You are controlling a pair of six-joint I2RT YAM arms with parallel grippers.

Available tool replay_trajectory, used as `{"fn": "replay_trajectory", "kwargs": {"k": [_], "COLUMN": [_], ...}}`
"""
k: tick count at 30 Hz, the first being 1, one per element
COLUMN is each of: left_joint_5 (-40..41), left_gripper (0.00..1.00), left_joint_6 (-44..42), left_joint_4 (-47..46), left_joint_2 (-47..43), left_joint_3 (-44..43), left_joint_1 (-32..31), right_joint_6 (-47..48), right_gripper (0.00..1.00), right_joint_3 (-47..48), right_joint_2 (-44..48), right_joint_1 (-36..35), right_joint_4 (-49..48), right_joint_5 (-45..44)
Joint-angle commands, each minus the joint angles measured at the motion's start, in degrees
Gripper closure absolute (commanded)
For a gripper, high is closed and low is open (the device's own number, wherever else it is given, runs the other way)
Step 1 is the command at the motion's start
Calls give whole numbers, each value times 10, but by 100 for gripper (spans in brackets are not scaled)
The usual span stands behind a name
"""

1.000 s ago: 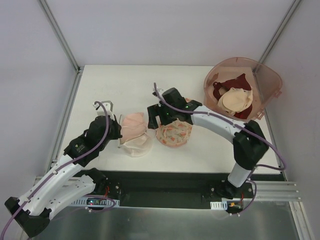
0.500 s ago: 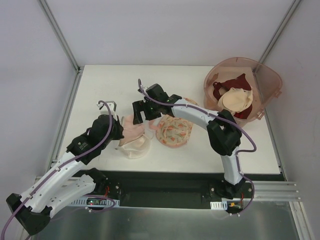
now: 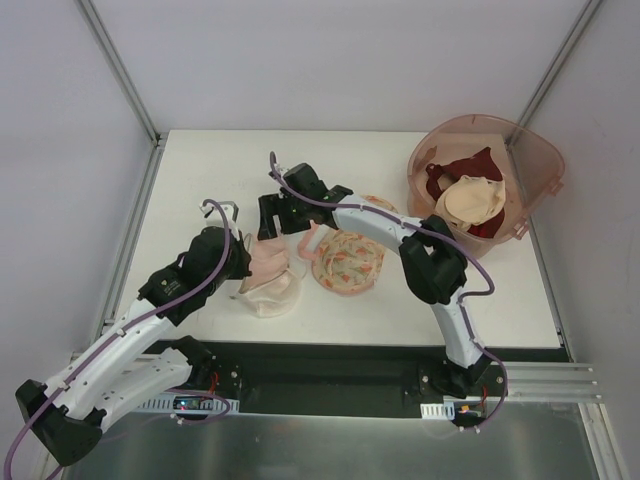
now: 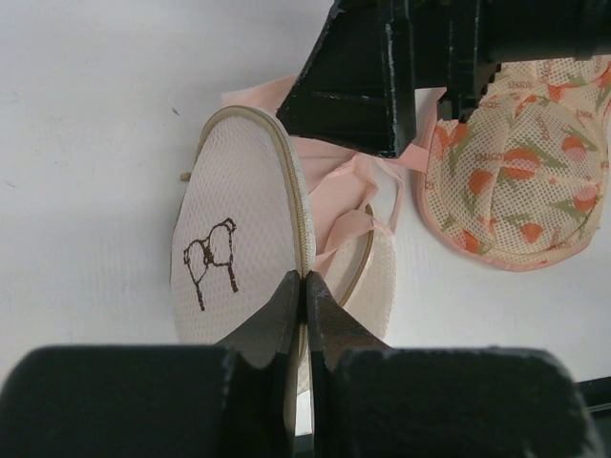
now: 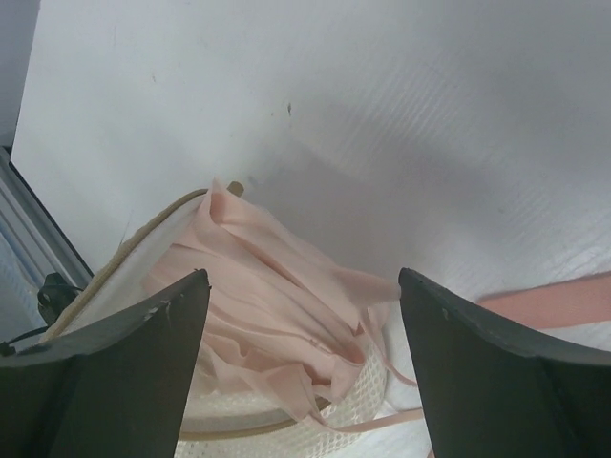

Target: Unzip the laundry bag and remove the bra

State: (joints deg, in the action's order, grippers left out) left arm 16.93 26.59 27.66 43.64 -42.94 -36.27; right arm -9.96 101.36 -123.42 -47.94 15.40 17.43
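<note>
The cream mesh laundry bag (image 3: 272, 295) lies open on the table, its lid (image 4: 234, 258) swung up and a small bra drawing on it. The pale peach bra (image 3: 268, 256) sits bunched in the open bag, with thin straps trailing out (image 4: 348, 196). My left gripper (image 3: 243, 268) is shut on the bag's zipped rim (image 4: 305, 281). My right gripper (image 3: 270, 228) is wide open just above the bra (image 5: 277, 305), with a finger on each side of it and not touching it. The right gripper's black body (image 4: 382, 76) shows in the left wrist view.
A floral orange-patterned mesh piece (image 3: 348, 262) lies right of the bag, with a pink strap (image 5: 554, 301) beside it. The pink basin (image 3: 535, 160) at the back right holds a dark red bra (image 3: 468, 168) and a cream piece (image 3: 475, 200).
My right gripper has swung left from over the floral piece to above the open bag. My left gripper has kept hold of the bag's rim and shifted slightly.
</note>
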Motion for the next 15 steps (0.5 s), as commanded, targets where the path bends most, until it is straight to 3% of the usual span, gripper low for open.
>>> {"fn": "replay_trajectory", "kwargs": {"k": [1,4,5,7,8,15], "left_joint_5": [-12,-14,-14,-14,-13,-7], "left_gripper": [100,100,100,100,100,100], "left_joint_6": [-1,-1,0,-1,0,-1], "left_joint_4": [-23,-25,-25,-25,-25,-25], "left_joint_2": [-3,-7,-6,-7,-7,-7], "left_joint_3": [-18,-17,-16,-16,-16,-11], "left_joint_1": [7,8,7,7,8,8], "right_joint_6": [-9,-16,-15,-15,-15,-14], "right_gripper": [18,51,76,81,96,99], "right_joint_3": [31,34,32,27,24,-32], "right_joint_2": [-20,-18,-17,-7,-3,87], "right_joint_1": [-5,-7,-7,-7,-7,-4], "right_joint_4": [-15,-25,-27,-26,-25,-31], "right_joint_5": [19,18,16,0,-7,-57]}}
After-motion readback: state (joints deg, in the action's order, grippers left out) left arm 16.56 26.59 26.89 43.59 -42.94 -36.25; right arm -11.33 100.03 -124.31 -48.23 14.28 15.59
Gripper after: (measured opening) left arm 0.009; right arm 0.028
